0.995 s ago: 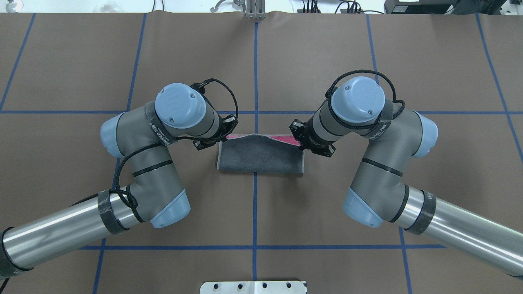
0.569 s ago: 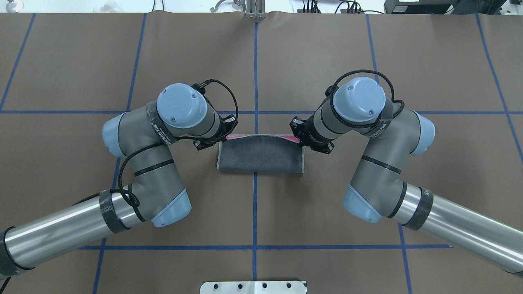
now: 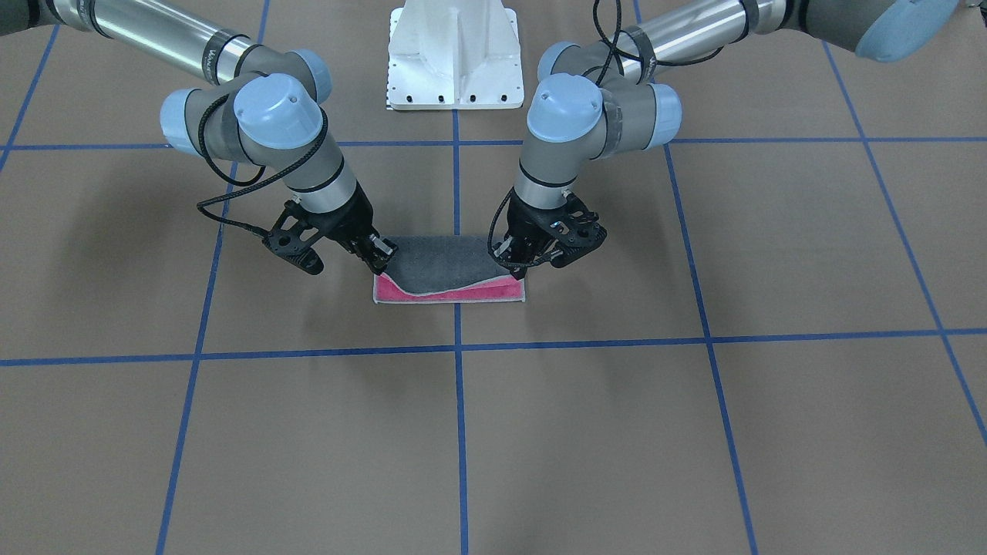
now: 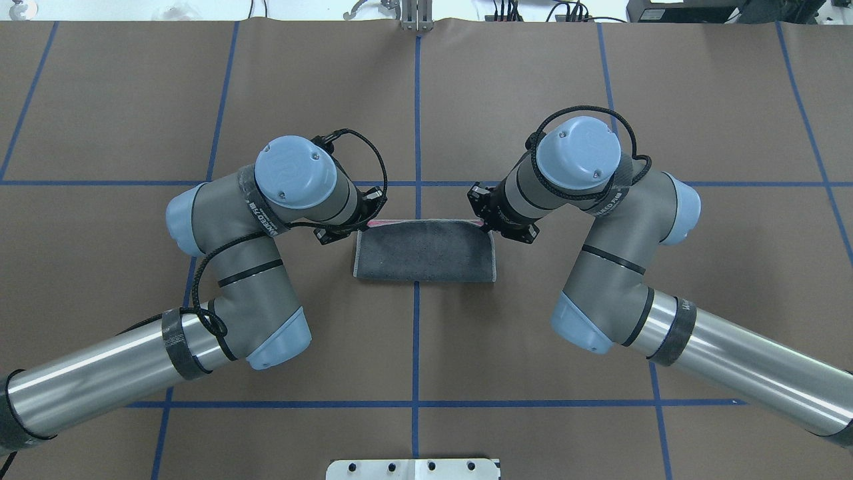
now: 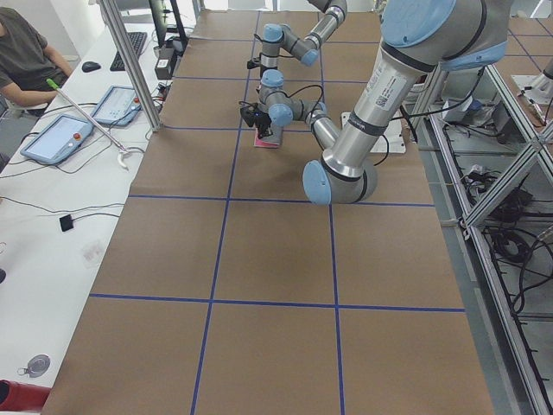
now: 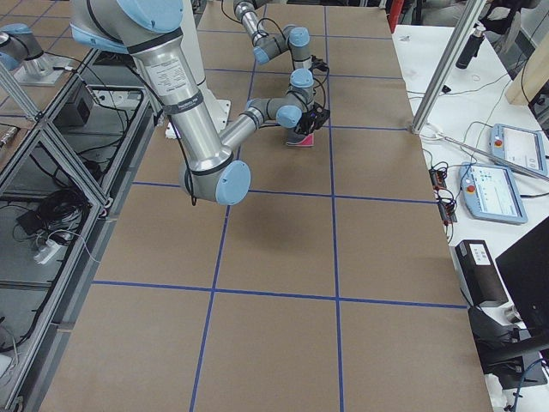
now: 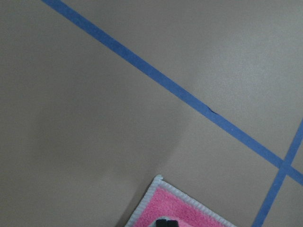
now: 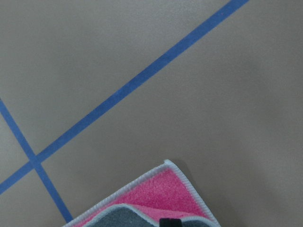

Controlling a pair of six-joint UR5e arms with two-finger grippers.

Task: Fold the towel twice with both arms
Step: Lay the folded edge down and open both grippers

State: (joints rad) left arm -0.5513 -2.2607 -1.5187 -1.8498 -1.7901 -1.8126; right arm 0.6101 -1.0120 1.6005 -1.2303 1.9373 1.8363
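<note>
Front-facing view | towel (image 3: pixel 443 266) at bench (image 3: pixel 617 432) centre, pink strip bare toward operators' edge | left tool (image 3: pixel 515 264), right tool (image 3: pixel 379 259) each clench a grey-flap corner | next: move both level onto that hem, then release.

Since the earlier pictures the right arm (image 4: pixel 580 160) has moved a little farther from the robot. Its fingers (image 3: pixel 379 258) have drawn the grey corner of the towel (image 4: pixel 423 250) forward. The pink strip (image 4: pixel 381 221) at the far edge is now much thinner.
</note>
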